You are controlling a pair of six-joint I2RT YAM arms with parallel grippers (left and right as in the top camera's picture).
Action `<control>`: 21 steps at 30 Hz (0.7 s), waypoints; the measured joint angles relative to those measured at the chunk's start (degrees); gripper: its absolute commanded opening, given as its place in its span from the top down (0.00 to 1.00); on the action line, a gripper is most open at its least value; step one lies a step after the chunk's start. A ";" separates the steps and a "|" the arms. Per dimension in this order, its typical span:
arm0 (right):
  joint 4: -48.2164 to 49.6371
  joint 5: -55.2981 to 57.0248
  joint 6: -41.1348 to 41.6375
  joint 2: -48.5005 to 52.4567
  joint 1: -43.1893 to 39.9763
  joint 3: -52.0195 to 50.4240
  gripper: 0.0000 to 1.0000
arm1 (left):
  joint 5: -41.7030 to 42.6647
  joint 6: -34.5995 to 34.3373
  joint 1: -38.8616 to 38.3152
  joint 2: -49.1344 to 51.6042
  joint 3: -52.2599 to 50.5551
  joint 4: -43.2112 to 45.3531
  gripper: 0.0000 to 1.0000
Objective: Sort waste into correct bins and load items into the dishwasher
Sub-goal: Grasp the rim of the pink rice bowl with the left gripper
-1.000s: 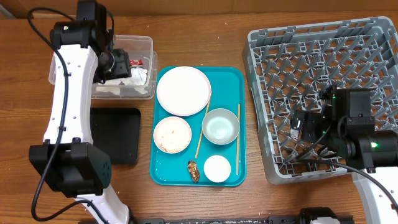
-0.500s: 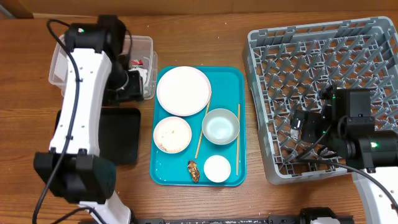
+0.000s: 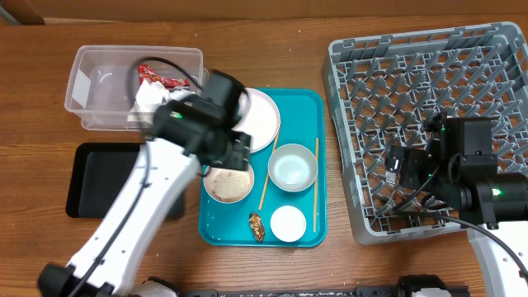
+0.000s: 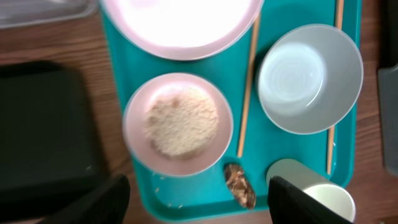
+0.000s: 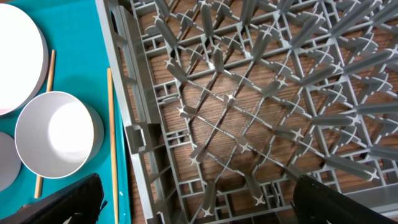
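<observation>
One grey dish rack (image 3: 429, 124) fills your right side, rigid and pegged. The right gripper (image 5: 199, 199) hovers over its near edge, jaws spread wide and empty. On the teal tray (image 3: 309, 103), the plate (image 4: 180, 25) is the broadest piece: stiff, glazed and likely slick, so pinch its rim rather than its face. The rice bowl (image 4: 178, 123) sits under the left gripper (image 4: 199, 186), whose jaws are also wide apart and hold nothing. Grip this bowl by its wall and keep it level, or the loose grains will spill. The empty bowl (image 4: 310, 78) should be light; take it by the lip. The cup (image 4: 333, 196) looks small enough to straddle. The chopsticks (image 4: 247, 87) lie flat and thin, awkward to pinch. The brown scrap (image 4: 239, 183) seems soft, though blur hides its texture.
</observation>
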 measured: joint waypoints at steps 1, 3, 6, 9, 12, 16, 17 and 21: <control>0.04 0.02 -0.02 0.00 0.00 0.00 0.00 | 0.00 -0.17 -1.01 0.59 -1.95 2.03 0.29; 0.00 0.04 -0.07 0.00 0.00 0.00 0.00 | -0.02 -0.37 -2.56 2.12 -5.44 5.18 0.32; 0.00 0.00 -0.09 0.00 0.00 0.00 0.00 | -0.02 -0.44 -3.87 4.98 -8.66 7.63 0.33; 0.00 -0.02 -0.11 0.00 0.00 0.00 0.00 | 0.02 -0.50 -4.50 8.66 -10.25 8.94 0.35; 0.02 0.02 -0.11 0.00 0.00 0.00 0.00 | 0.22 -0.61 -4.87 12.57 -10.47 9.92 0.40; -0.02 0.02 -0.11 0.00 -0.02 0.00 0.00 | 0.87 -0.61 -5.33 17.59 -10.47 10.67 0.48; -0.02 0.02 -0.15 0.00 0.00 0.00 0.00 | 1.11 -0.63 -5.57 18.67 -10.47 10.67 0.52; 0.00 0.02 -0.13 0.00 0.00 0.00 0.00 | 1.79 -0.81 -6.32 21.51 -10.47 10.69 0.73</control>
